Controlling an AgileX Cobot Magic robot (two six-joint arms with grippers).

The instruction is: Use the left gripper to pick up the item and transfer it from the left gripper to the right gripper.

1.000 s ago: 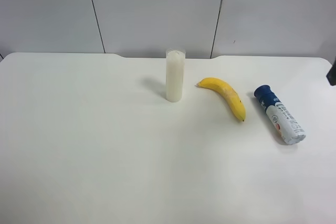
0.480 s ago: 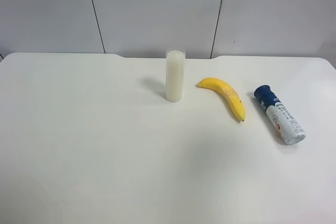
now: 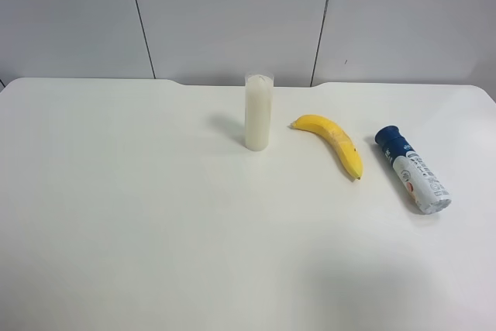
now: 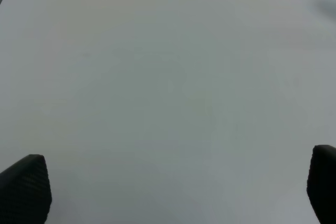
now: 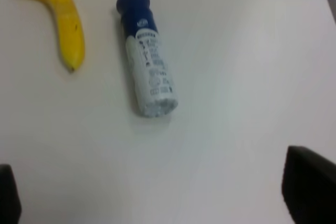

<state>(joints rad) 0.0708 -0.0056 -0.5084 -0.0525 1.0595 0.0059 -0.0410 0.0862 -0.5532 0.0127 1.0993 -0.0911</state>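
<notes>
While jaws gape, bottle (image 5: 146, 59) beside banana (image 5: 58, 18)

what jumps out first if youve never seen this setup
Three things on a bare white table: a tall white cylinder standing upright mid-table, a yellow banana lying beside it, and a blue-capped bottle on its side past the banana, near the table's edge. The right pincer hangs open short of the bottle and banana, while the left pincer, also open, looks down on plain table only.
</notes>
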